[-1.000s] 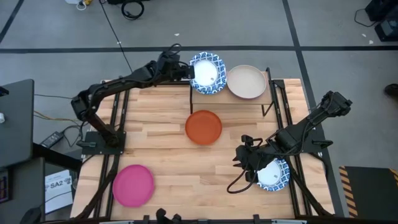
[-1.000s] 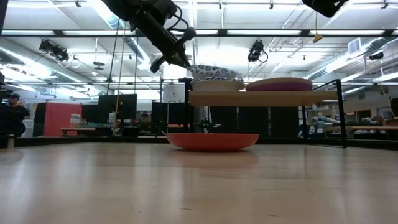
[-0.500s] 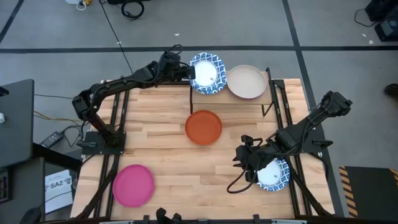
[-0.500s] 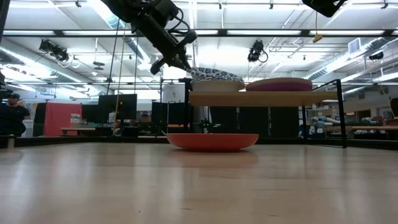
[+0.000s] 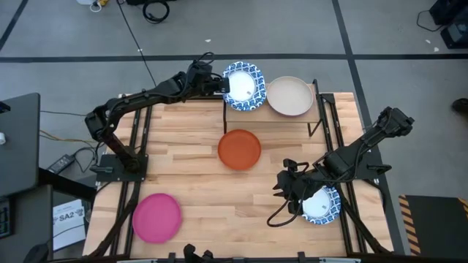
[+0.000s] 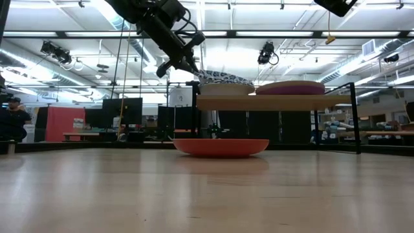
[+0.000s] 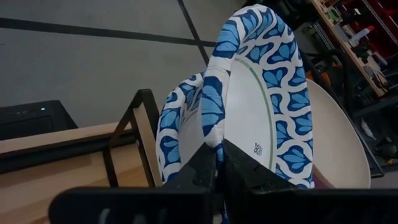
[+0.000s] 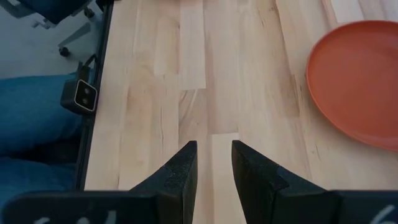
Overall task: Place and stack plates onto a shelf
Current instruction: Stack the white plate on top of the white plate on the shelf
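Observation:
A white plate with a blue patterned rim [image 5: 243,84] sits on the left half of the shelf [image 6: 272,102], on top of another blue-rimmed plate [image 7: 169,134]. My left gripper [image 5: 221,84] is shut on its rim. A beige plate [image 5: 290,96] tops the shelf's right stack, with a purple one [image 6: 291,88] beneath. An orange plate [image 5: 239,149] and a pink plate [image 5: 156,217] lie flat on the table. My right gripper [image 5: 287,186] stands open over bare wood, beside a blue-rimmed plate [image 5: 322,205] at the near right. My left gripper pinches the top plate's patterned rim [image 7: 211,127] between its two fingers, on the side toward the table's left. The fingers come from the left, slanting downward. The plate lies on the blue-rimmed plate below it, on the shelf.
The shelf's black legs [image 5: 319,109] stand at the table's far edge. Bare wood lies between the orange plate and the pink one. A person [image 6: 11,120] sits far off in the room behind.
The blue-rimmed plate in my left gripper still lies on the plate below it. Both arms have kept their places.

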